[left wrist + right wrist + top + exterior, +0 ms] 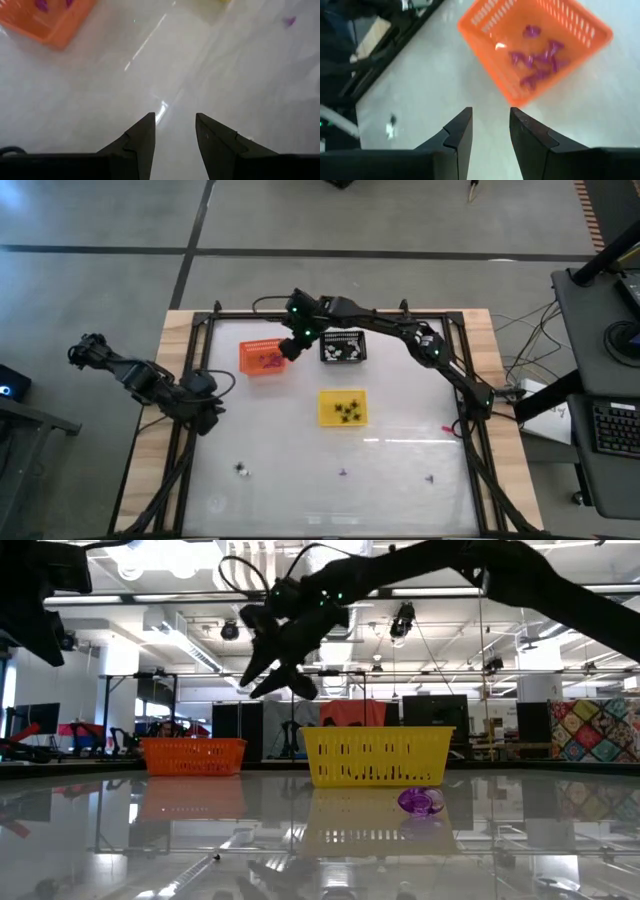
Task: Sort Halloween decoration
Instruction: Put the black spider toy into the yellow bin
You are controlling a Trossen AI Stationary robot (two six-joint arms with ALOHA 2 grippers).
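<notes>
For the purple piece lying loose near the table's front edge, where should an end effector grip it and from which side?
Judging by the low view, the purple piece is a low rounded lump lying flat on the table in front of the yellow basket. Probably best taken from straight above, fingers closing across its narrow width; its finer shape is too small to tell.

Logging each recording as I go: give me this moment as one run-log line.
right gripper: open, empty, by orange basket holding purple pieces | left gripper: open, idle at table's left | loose pieces on table
</notes>
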